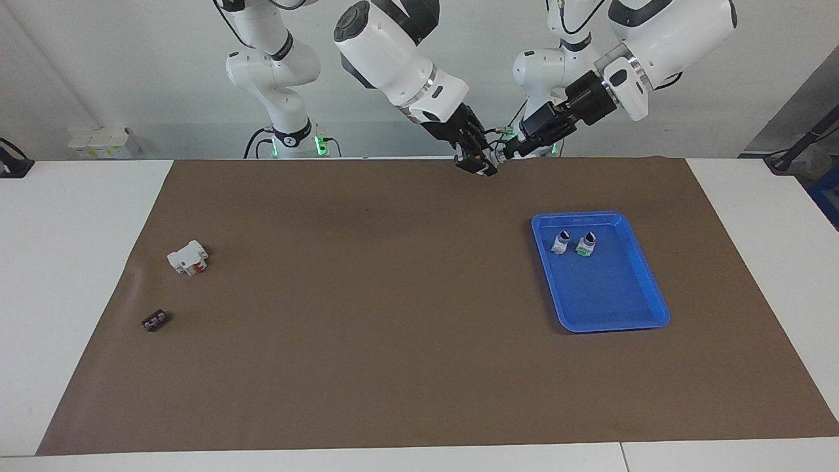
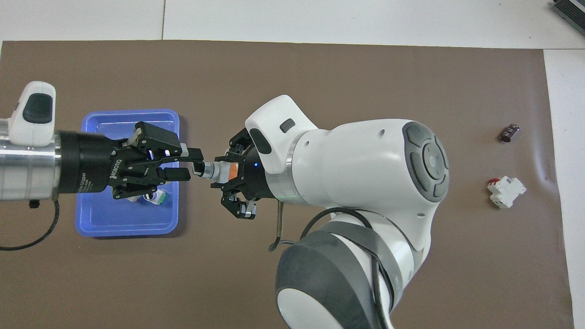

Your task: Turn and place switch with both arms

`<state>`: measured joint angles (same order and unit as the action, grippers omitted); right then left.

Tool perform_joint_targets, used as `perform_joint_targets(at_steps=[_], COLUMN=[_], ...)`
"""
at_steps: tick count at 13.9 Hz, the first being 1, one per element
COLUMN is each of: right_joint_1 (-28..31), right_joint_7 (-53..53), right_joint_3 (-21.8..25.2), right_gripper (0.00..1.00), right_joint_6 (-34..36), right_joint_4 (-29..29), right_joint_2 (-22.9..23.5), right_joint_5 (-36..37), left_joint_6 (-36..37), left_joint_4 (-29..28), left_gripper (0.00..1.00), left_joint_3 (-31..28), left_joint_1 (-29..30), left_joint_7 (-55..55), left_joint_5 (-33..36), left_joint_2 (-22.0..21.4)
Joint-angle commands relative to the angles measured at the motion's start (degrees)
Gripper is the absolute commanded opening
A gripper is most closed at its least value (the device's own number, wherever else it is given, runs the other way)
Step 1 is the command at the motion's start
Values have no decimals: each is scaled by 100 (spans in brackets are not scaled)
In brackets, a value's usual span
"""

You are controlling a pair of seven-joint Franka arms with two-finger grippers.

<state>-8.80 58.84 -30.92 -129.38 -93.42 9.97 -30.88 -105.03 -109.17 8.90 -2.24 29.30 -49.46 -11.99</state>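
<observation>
The switch (image 2: 212,170) hangs sideways in the air over the brown mat, beside the blue tray (image 2: 91,219). My right gripper (image 2: 225,171) is shut on its orange base end, and the black knob points toward the left arm. My left gripper (image 2: 193,164) has come in level over the tray, still open, with its fingertips on either side of the knob. In the facing view the two grippers, right (image 1: 482,164) and left (image 1: 506,155), meet at the switch (image 1: 496,157) high above the mat's edge nearest the robots.
Two more switches (image 1: 561,242) (image 1: 585,244) stand in the blue tray (image 1: 616,308). At the right arm's end of the mat lie a white block with a red part (image 1: 188,257) and a small black part (image 1: 155,320).
</observation>
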Motion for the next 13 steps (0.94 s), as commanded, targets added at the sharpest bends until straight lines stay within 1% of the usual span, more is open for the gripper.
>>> perform_joint_targets(at_steps=[1,4,9,10,11,12,13], right_joint_1=[-17,-17,-17,-17,-17,-17,-17], right_joint_7=[-127,-127,-127,-136,-136,-127,-127], right_joint_3=[7,7,7,7,7,7,7], right_gripper=[0,0,0,0,0,0,0], right_joint_6=[-113,-113,-113,-113,-113,-113,-113], right_joint_4=[-62,-53,-53,-53,-53,-53,-53], right_joint_2=[-30,-30,-30,-30,-30,-30,-30], right_joint_5=[-6,-6,-6,-14,-6,-6,-6], left_joint_6=[-106,-132,-220,-220,-220,-229,-229], left_joint_4=[-228,-236,-386,-360,-333,-324,-333], left_gripper=[46,46,43,33,16,3,0], left_joint_3=[-3,-3,-11,-11,-20,-20,-20], left_joint_1=[-39,-31,-31,-22,-4,4,13], left_joint_7=[49,14,-21,-30,-30,-30,-30], left_joint_5=[-178,-240,-240,-257,-345,-389,-398], left_joint_2=[-198,-207,-216,-207,-190,-189,-189])
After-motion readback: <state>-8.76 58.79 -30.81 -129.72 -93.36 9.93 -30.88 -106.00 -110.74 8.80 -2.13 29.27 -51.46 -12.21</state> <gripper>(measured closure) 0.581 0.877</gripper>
